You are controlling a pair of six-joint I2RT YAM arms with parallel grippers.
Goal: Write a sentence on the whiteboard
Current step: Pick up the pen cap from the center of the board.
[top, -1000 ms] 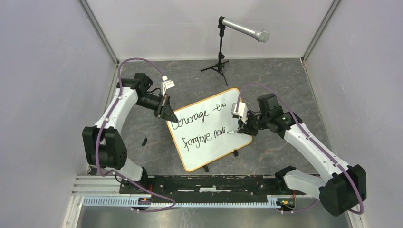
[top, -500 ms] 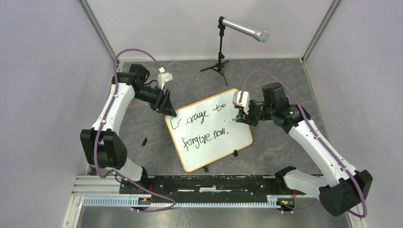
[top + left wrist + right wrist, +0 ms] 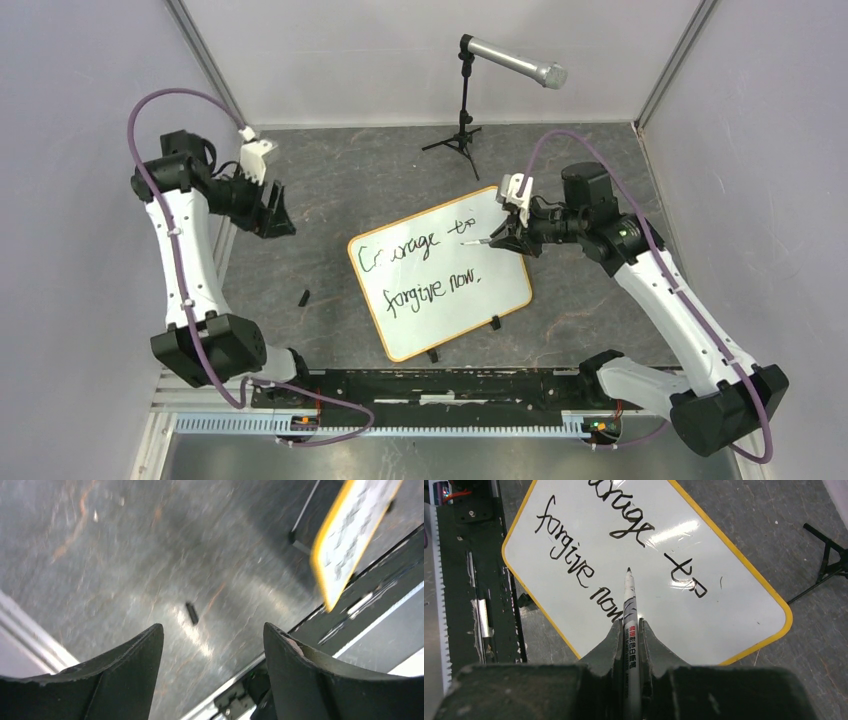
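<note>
The whiteboard (image 3: 505,285) lies tilted on the grey table, orange-rimmed, and also shows in the right wrist view (image 3: 734,605) and blurred in the left wrist view (image 3: 350,525). The sentence (image 3: 415,295) in black marker reads "Courage to forgive now." on two lines (image 3: 566,555). My right gripper (image 3: 503,236) is shut on a white marker (image 3: 629,600), its black tip held just above the board's middle, between the lines. My left gripper (image 3: 278,215) hangs open and holds nothing, over bare table well left of the board (image 3: 212,627).
A small black cap-like piece (image 3: 303,297) lies on the table left of the board (image 3: 192,613). A microphone (image 3: 515,62) on a black tripod (image 3: 462,120) stands at the back. The black base rail (image 3: 440,385) runs along the near edge. Walls close in on both sides.
My left gripper moved away from the board's left corner, opened and drew back to the left. My right gripper lifted the marker from the end of "now" and moved it up and back.
</note>
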